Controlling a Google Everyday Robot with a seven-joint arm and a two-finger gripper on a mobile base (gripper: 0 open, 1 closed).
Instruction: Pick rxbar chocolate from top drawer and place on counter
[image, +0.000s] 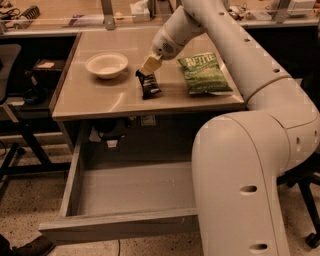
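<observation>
The rxbar chocolate (149, 84), a small black wrapper, rests with its lower end on the beige counter (90, 97), between a white bowl and a green chip bag. My gripper (149, 65) reaches down from the arm on the right and is opening at the bar's upper end. The grey top drawer (120, 225) is pulled wide open below the counter. Nothing shows inside it.
A white bowl (106, 64) stands left of the bar and a green chip bag (204, 74) lies to its right. My large white arm (240, 170) covers the drawer's right side. A long cluttered desk (75, 17) runs behind. A black chair frame (20, 145) stands at the left.
</observation>
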